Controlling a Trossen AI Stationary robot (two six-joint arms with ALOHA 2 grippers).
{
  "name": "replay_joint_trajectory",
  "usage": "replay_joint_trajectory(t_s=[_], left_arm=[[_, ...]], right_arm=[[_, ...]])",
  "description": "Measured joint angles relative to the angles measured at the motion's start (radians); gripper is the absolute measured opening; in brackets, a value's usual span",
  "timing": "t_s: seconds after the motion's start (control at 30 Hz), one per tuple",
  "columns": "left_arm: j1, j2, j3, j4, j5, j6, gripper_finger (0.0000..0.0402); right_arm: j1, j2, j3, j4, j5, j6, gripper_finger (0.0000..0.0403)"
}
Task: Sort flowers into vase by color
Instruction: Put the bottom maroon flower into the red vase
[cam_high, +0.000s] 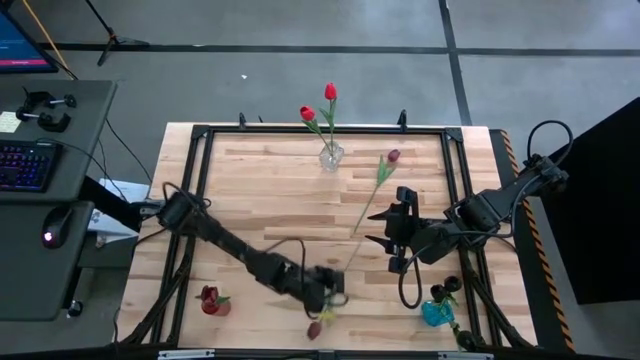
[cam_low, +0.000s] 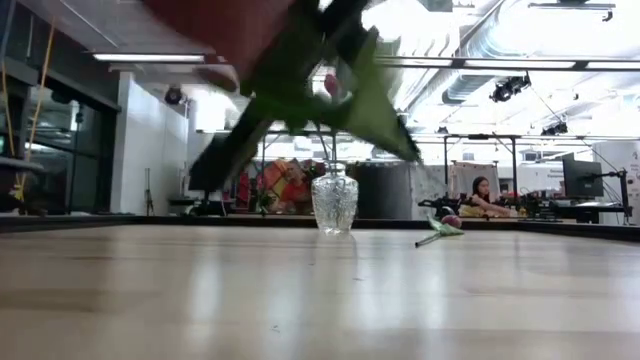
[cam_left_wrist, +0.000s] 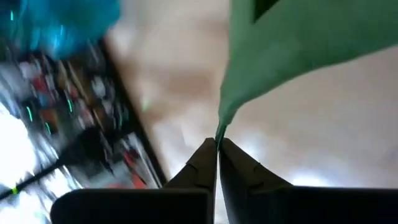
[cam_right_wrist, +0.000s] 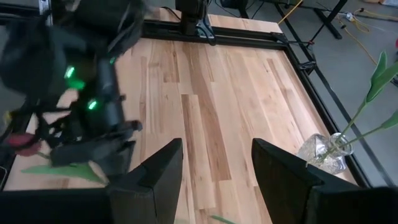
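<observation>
1. Left pincer (cam_high: 333, 287) clamps a maroon flower's (cam_high: 316, 328) stem, well in front of the clear vase (cam_high: 331, 155).
2. Right pincer (cam_high: 388, 243) gapes empty, right of a loose flower (cam_high: 393, 156).
3. Red vase (cam_high: 210, 301) and blue vase (cam_high: 437, 313) flank the desk's (cam_high: 270, 200) near edge.

This was a robotics lab or workshop: a butcher-block table (cam_high: 300, 200) framed in black rails stood on grey concrete, a desk with keyboard (cam_high: 25, 165) and mouse (cam_high: 58, 224) sat beside it, while exposed ceiling ducts (cam_low: 560, 50) and a seated person (cam_low: 482, 196) at monitors showed beyond.
</observation>
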Motion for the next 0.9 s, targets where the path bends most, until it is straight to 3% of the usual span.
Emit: replay_joint_trajectory(t_s=[0.27, 0.5, 0.9], left_arm=[[0.146, -0.185, -0.01, -0.144, -0.014, -0.35, 0.0], [0.264, -0.439, -0.123, -0.317, -0.019, -0.736, 0.0], [0.202, -0.99, -0.172, -0.275, 0.004, -1.638, 0.0]], right_arm=[[0.002, -0.001, 0.0, 0.0, -0.004, -0.05, 0.0181], [0.008, -0.044, 0.0, -0.004, -0.007, -0.093, 0.0181], [0.008, -0.097, 0.0, -0.008, 0.019, -0.129, 0.0181]])
